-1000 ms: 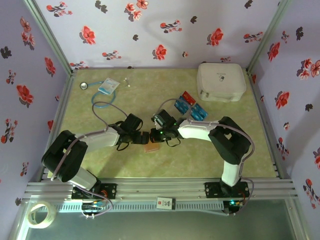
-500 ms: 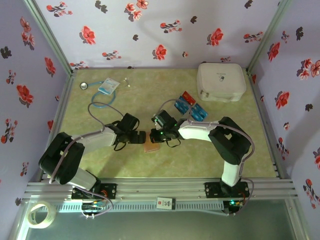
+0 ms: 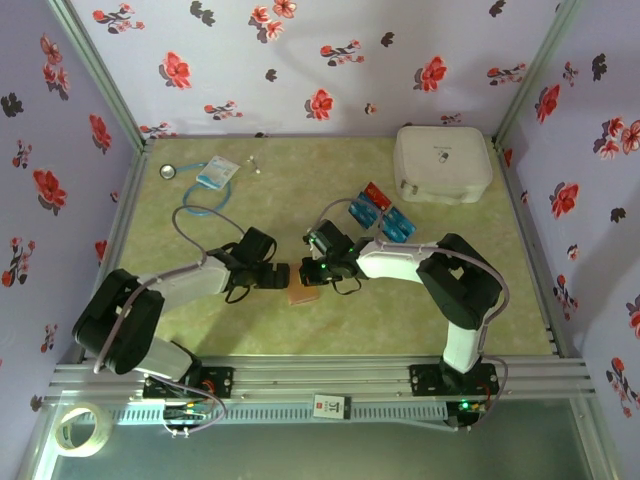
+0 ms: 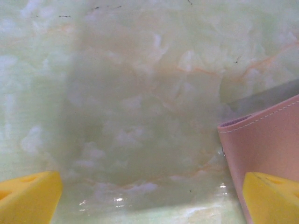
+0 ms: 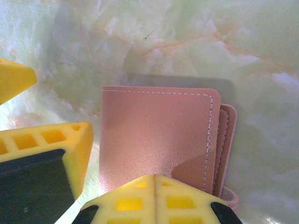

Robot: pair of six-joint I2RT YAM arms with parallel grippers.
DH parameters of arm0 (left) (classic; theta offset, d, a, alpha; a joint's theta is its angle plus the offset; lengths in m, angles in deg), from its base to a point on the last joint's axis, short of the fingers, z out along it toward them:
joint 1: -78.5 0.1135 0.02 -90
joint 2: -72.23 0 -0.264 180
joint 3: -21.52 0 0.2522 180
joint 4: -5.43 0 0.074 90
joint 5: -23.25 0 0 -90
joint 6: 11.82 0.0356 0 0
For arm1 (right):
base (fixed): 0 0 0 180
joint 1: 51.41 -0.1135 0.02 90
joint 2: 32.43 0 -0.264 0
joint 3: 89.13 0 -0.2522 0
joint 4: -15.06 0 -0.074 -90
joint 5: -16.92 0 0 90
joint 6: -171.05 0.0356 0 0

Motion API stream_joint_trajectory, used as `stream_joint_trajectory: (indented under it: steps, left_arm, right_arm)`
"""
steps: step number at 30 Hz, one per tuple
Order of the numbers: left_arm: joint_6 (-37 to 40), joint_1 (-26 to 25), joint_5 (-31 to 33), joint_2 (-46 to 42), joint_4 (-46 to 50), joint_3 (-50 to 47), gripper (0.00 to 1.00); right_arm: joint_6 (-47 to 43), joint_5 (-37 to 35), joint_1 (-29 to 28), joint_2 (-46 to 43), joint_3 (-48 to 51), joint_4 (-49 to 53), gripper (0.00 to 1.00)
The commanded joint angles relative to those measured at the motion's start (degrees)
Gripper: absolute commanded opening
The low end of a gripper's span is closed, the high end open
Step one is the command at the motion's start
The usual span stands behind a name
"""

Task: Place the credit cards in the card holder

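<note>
the left jaws were seen spread wide at the edge of the folded card holder (image 3: 303, 294) on the desk (image 3: 300, 180); the right jaws were clenched above it.

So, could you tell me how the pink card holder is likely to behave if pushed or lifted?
The card holder lies flat and thin, so it probably slides rather than tips. Its stitched, folded leaves look soft, so it may flop open when lifted. The glossy cover could be slippery.
</note>
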State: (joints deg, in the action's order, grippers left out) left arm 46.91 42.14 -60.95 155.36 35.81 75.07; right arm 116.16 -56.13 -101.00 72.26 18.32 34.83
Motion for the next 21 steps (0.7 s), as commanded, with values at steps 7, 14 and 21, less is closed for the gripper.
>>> stream_joint_trajectory:
  steps: [7, 14, 21]
  left_arm:
    - [1.31, -0.72, -0.65, -0.20, 1.09, 2.16, 1.00]
    - [0.94, -1.65, -0.76, 2.28, -1.19, 0.64, 1.00]
    - [0.33, -1.71, -0.40, 4.26, -3.06, -1.69, 1.00]
  right_arm:
    - [0.93, -1.15, -0.83, 2.04, 1.32, 3.58, 0.00]
    - [0.97, -0.97, -0.89, 1.84, 1.13, 3.49, 0.00]
    - [0.46, -1.05, -0.92, 0.21, -0.10, 4.71, 0.00]
